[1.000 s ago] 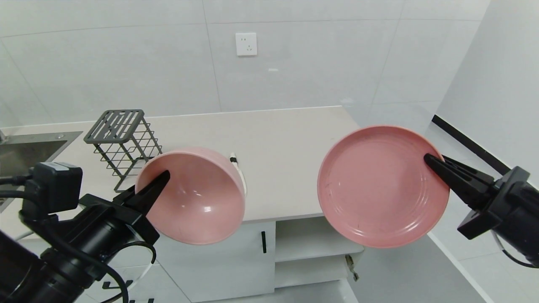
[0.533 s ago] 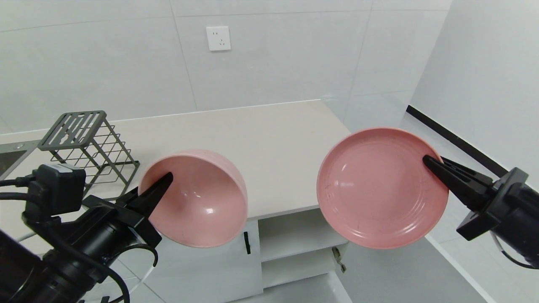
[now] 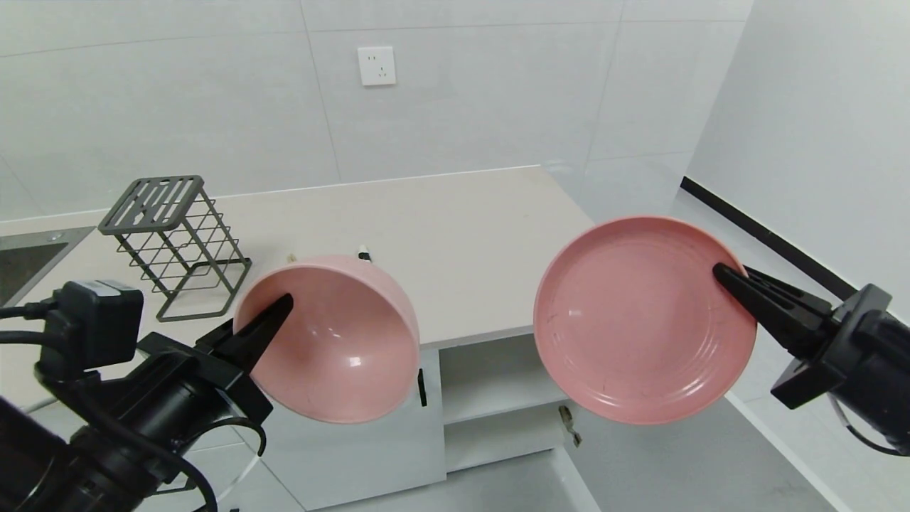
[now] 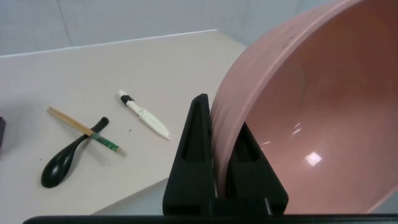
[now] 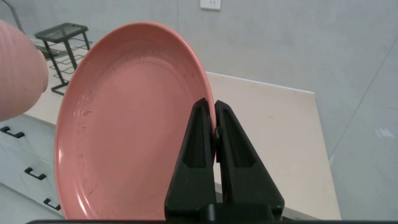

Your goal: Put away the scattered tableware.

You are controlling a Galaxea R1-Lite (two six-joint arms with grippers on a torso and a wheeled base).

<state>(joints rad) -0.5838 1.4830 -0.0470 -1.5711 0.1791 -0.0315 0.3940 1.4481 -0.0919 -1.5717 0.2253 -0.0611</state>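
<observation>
From here the left claw (image 3: 279,304) is pinched narrow on the rim of the pink bowl (image 3: 341,348). It holds the bowl up in the air, tipped on its side, in front of the near edge of the desk (image 3: 462,227). The right claw (image 3: 719,272) is clamped the same way on the rim of the pink plate (image 3: 640,320), which stands nearly on edge off the desk's right corner, well apart from the bowl.

On the desk behind the bowl lie 3 loose pieces: a black spoon (image 4: 62,164), a chopstick (image 4: 74,122) crossing its handle, and just beside them a white utensil (image 4: 146,117) with a black band. A dark wire rack (image 3: 174,238) stands farther left on the desk.
</observation>
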